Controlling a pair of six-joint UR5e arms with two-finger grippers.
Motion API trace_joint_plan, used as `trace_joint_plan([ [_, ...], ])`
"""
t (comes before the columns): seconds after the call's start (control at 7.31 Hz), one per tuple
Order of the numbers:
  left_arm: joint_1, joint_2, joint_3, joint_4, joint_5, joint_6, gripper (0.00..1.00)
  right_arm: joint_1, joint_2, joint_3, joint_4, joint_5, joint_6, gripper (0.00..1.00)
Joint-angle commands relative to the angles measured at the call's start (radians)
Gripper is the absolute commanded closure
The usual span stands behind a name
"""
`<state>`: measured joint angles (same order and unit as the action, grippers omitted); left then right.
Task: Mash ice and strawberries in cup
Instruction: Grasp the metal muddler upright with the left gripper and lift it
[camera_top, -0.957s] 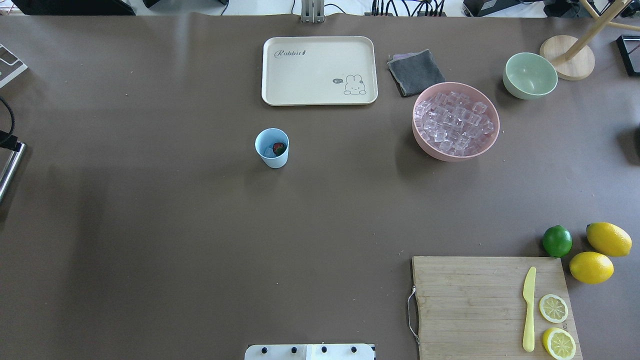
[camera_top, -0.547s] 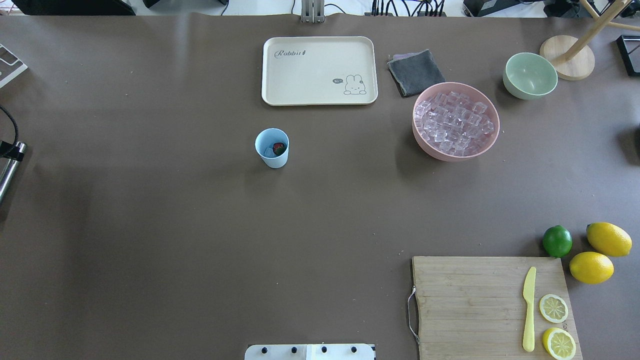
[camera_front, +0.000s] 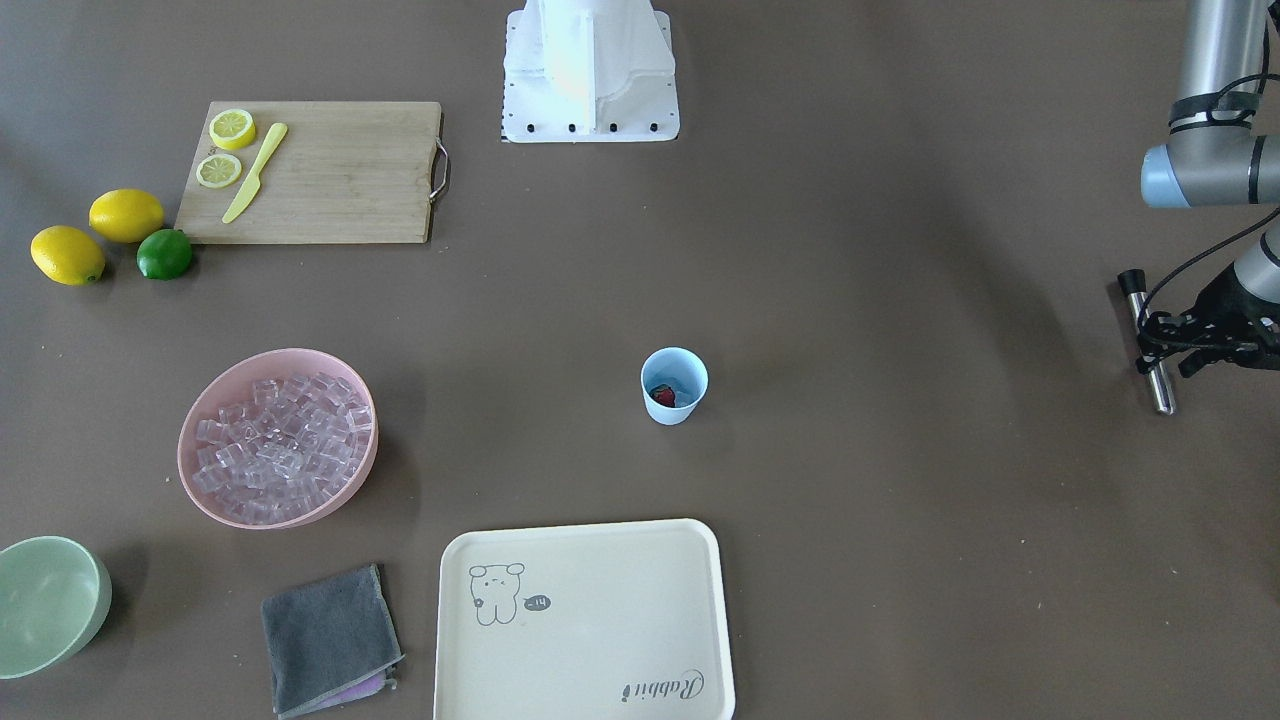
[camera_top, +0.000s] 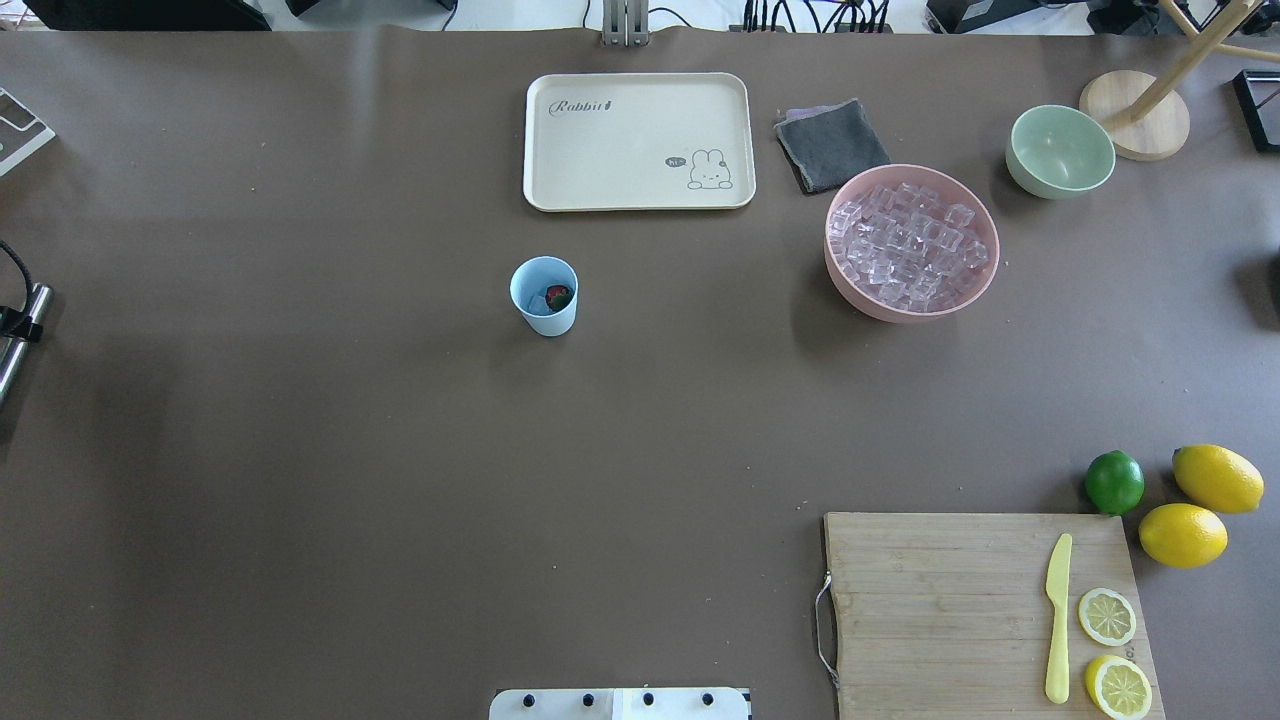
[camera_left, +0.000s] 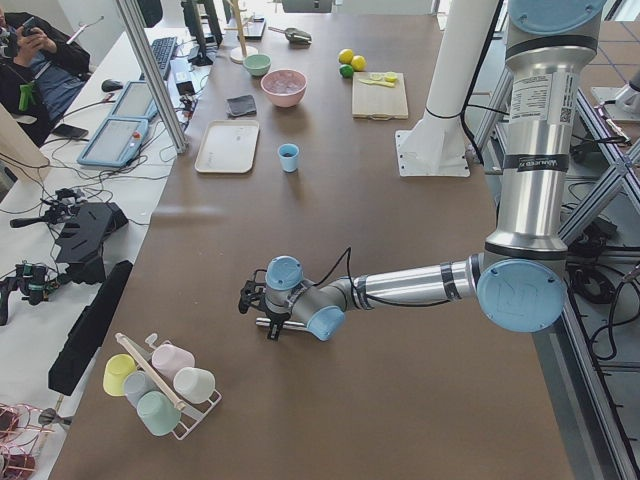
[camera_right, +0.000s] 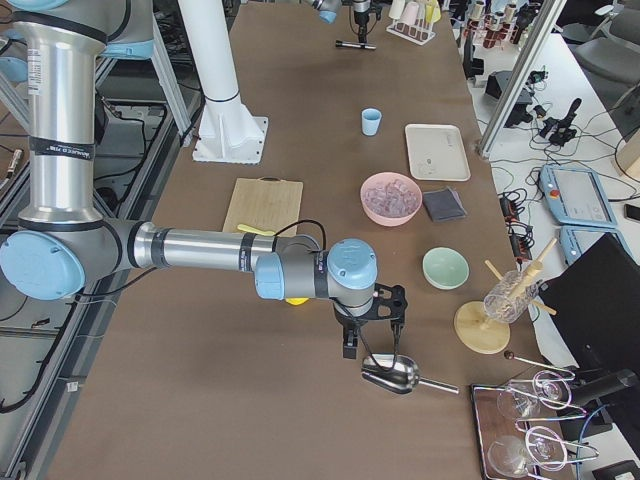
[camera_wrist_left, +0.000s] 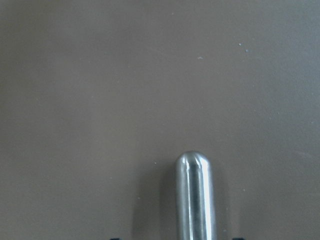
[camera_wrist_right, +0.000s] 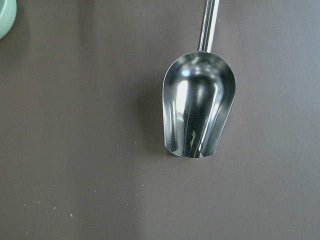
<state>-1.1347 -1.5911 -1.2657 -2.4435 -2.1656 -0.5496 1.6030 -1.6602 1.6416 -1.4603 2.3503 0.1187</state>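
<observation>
Your left hand (camera_front: 1158, 345) is closing around a steel rod (camera_front: 1162, 390) at the far left end of the surface (camera_top: 300, 450), well apart from the cup (camera_top: 544, 297). The cup stands upright near the middle, close to the cream tray (camera_top: 638, 140), with the strawberry (camera_top: 558, 296) inside, while the ice (camera_top: 910, 245) lies heaped in the pink bowl (camera_top: 905, 312). Your right hand (camera_right: 372, 335) hangs over a metal scoop (camera_wrist_right: 197, 107) lying on the surface, and it is open.

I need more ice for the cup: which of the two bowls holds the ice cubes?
The pink bowl, next to the grey cloth: it is heaped with clear ice cubes. The pale green bowl shows nothing inside.
</observation>
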Motion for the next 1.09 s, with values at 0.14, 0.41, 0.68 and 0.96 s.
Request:
trace_joint_plan([
  [0.14, 0.003, 0.002, -0.029, -0.009, 0.000, 0.000, 0.85, 0.000, -0.003, 0.001, 0.000, 0.001, -0.001, 0.00],
  [0.41, 0.001, 0.005, -0.090, -0.014, -0.008, 0.014, 0.87, 0.000, -0.003, 0.007, 0.000, 0.001, -0.001, 0.00],
  [0.68, -0.002, -0.054, -0.205, -0.012, 0.007, 0.013, 0.87, 0.000, -0.003, 0.012, 0.000, 0.000, -0.001, 0.00],
  [0.96, -0.002, -0.204, -0.256, -0.014, 0.036, -0.035, 0.87, 0.002, -0.024, 0.046, 0.000, -0.005, -0.001, 0.00],
])
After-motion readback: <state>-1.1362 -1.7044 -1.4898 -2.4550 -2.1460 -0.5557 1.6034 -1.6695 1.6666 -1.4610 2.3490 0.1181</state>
